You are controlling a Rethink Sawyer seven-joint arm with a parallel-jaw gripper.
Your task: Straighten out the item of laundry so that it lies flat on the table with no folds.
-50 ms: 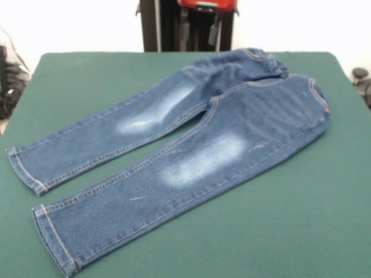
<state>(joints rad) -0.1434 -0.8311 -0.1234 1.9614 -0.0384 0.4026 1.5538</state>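
1. Here, the biggest thing is the desk (pixel 324 231). It has a dark green top that looks soft like felt, and its far corners are round.
2. Next come the jeans (pixel 232 133). They are small and blue and lie spread out across the middle of the desk, with plenty of green showing around them. The waist is toward the far right. The two legs run down to the near left and sit a little apart, with a thin strip of green between them. One cuff reaches the bottom edge of the picture.
3. Each leg has a pale, whitish patch on the thigh. Tan stitches run along the seams and cuffs.
4. The cloth at the waistband is bunched and wrinkled at the far right.
5. The end effector (pixel 200 32) is the smallest. Only dark bits hang at the top, under a red part, well away from the jeans. I cannot tell if it is apart or together.
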